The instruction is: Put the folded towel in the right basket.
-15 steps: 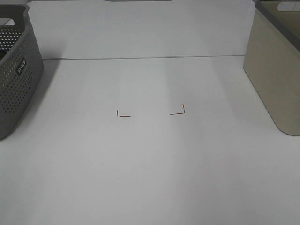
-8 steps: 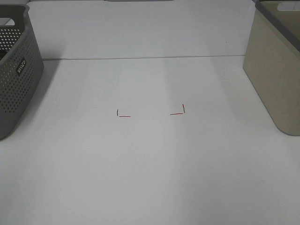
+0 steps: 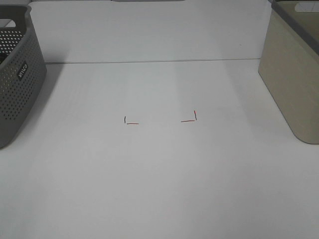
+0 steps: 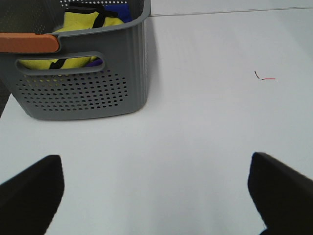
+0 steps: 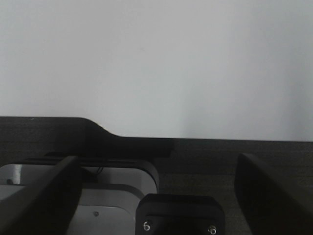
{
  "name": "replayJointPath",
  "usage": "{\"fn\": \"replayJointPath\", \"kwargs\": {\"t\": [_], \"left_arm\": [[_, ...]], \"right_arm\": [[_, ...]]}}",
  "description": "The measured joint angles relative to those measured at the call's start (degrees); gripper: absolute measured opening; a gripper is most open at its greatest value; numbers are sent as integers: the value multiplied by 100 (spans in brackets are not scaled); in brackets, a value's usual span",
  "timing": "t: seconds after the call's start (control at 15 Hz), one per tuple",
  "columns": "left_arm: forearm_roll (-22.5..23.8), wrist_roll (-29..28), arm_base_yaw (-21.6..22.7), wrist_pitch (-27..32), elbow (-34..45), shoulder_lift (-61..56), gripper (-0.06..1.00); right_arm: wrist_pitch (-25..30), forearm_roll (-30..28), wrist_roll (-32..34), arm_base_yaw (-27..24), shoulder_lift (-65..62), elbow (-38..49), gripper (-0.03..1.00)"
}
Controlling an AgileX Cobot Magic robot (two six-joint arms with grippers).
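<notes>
No folded towel shows on the white table (image 3: 159,174). The right basket (image 3: 294,74) is beige and stands at the table's right edge; its inside is hidden. Neither arm shows in the exterior high view. In the left wrist view my left gripper (image 4: 156,196) is open and empty, with dark fingers (image 4: 29,191) spread wide above bare table in front of the grey basket (image 4: 83,83). In the right wrist view my right gripper (image 5: 156,191) is open and empty, facing the white tabletop and its dark edge.
The grey perforated basket (image 3: 17,74) stands at the left edge and holds yellow cloth (image 4: 80,24) and blue cloth (image 4: 117,10); an orange strip (image 4: 29,42) lies on its rim. Two red corner marks (image 3: 132,122) (image 3: 189,119) are drawn mid-table.
</notes>
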Motion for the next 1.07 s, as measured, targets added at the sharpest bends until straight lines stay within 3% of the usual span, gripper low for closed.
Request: {"fn": "replayJointPath", "kwargs": {"t": [0.4, 1.07], "left_arm": [[0, 0, 0, 0, 0, 0, 97], [0, 0, 0, 0, 0, 0, 97]], "right_arm": [[-900, -332, 0, 0, -1799, 516, 80], [-905, -613, 52, 0, -2034, 636, 80]]}}
